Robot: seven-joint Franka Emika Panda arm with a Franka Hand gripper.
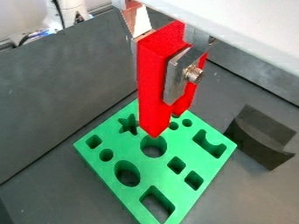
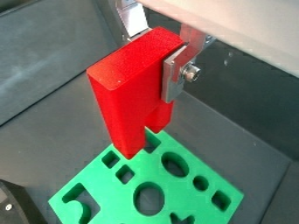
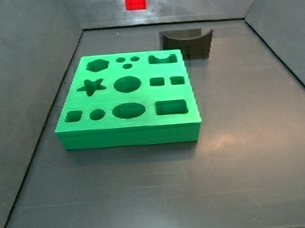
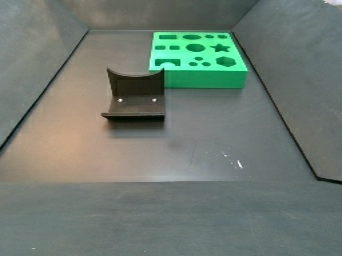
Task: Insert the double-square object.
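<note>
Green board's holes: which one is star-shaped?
On the green board, the star-shaped hole sits at the edge of the middle row; its pointed arms set it apart from round and square holes. The gripper holds the double-square object above.

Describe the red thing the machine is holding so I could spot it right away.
Start from the big green board full of shaped holes, lying on the dark floor. High above it the gripper clamps the double-square object, a tall block hanging upright. It is the only bright red piece; the dark grey notched block sits on the floor.
</note>
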